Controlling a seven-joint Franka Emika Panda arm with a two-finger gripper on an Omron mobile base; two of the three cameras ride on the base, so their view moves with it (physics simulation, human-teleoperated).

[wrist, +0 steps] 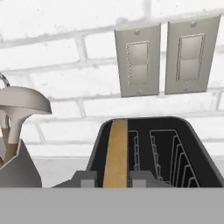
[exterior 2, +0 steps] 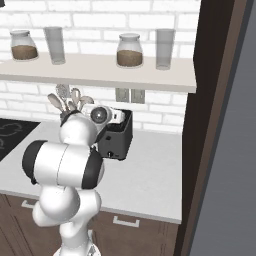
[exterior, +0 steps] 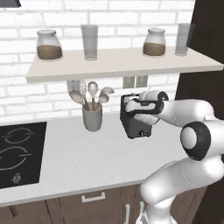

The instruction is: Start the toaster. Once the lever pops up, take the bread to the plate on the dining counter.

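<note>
— So where is the gripper (wrist: 113,179) sitting?
— Right over the toaster (exterior: 136,123), which is standing on the grey worktop (exterior: 96,162) against the brick wall, just beside the utensil cup (exterior: 92,117).
— And the bread (wrist: 116,153)?
— Standing on edge in the toaster's left slot, as the hand camera is showing it. The right slot beside it is showing bare wire guides.
— Are the jaws gripping it?
— The two fingertips (wrist: 85,178) are sitting one on each side of the slice's near edge, narrowly parted; whether they are actually pressing it, I cannot tell.
— Anything behind?
— Two wall switches (wrist: 167,59) are hanging above the toaster.
</note>
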